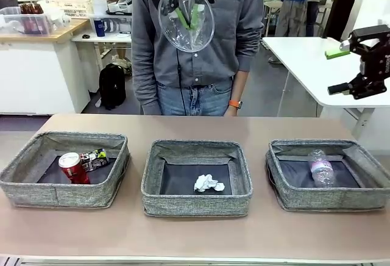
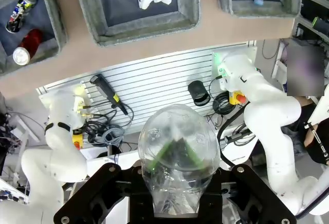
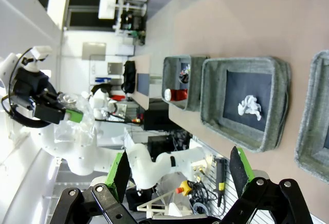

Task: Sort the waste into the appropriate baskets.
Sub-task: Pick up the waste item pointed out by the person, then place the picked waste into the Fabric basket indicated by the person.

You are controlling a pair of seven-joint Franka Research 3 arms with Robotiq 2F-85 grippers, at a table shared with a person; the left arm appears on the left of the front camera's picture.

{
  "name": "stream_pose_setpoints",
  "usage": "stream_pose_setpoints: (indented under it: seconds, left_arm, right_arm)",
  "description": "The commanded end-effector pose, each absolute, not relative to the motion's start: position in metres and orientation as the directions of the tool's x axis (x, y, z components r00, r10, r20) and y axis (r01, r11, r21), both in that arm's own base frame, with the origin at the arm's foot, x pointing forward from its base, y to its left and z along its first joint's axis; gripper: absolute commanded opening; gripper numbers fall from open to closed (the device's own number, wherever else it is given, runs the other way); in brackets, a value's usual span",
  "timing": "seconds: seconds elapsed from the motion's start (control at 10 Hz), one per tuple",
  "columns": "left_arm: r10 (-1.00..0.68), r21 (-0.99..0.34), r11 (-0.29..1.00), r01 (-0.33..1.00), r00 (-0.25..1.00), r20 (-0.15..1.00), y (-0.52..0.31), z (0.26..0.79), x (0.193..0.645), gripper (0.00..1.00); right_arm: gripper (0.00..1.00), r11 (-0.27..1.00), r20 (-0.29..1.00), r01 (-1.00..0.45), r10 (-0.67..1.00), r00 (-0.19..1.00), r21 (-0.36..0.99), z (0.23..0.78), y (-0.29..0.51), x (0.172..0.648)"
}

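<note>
- Three grey baskets stand in a row along the lower half of the front view: left basket (image 1: pixel 64 169), middle basket (image 1: pixel 197 177), right basket (image 1: pixel 329 174).
- Left basket, lower left of the frame: a red drink can (image 1: pixel 73 168) stands upright, with a crushed dark printed can (image 1: pixel 94 158) just beside it on the right.
- Middle basket, lower centre: a crumpled white paper ball (image 1: pixel 208 184) lies on the dark bottom.
- Right basket, lower right: a clear plastic bottle (image 1: pixel 320 168) lies on its side.
- Left gripper (image 1: pixel 187 14): at the top centre of the front view, high above the table, its green-padded jaws clamped on a clear plastic cup (image 1: pixel 186 19). The cup's round mouth faces the camera.
- Left wrist view: the cup (image 2: pixel 177 157) fills the lower centre, pinched flat between the fingers (image 2: pixel 164 153); the three baskets sit along the top edge.
- Right gripper (image 3: pixel 180 170): jaws spread wide with nothing between them, at the bottom of the right wrist view. In the front view it (image 1: pixel 365 64) hangs at the right edge, above the right basket.
</note>
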State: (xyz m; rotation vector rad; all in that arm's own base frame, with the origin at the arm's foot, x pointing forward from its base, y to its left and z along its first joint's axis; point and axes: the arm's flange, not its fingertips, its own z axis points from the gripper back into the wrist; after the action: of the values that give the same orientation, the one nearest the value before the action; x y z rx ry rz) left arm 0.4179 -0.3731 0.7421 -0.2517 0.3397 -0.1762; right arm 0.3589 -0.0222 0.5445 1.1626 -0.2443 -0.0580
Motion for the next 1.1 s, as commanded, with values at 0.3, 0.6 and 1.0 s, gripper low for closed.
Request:
stream_pose_setpoints:
  seconds: [0.3,0.6,1.0]
  left_arm:
    - [-0.212,-0.266,0.955,0.130,0.928,-0.307,-0.3681,0.7417,0.4137,0.07]
    - [-0.212,-0.266,0.955,0.130,0.928,-0.307,-0.3681,0.7417,0.4137,0.07]
    - [-0.212,-0.266,0.955,0.130,0.928,-0.307,-0.3681,0.7417,0.4137,0.07]
  right_arm:
    - [1.00,0.401,0.140,-0.058,-0.180,0.974,0.914,0.5491,-0.0222,0.3601]
    - [1.00,0.401,0.140,-0.058,-0.180,0.974,0.914,0.5491,-0.0222,0.3601]
    - [1.00,0.401,0.140,-0.058,-0.180,0.974,0.914,0.5491,-0.0222,0.3601]
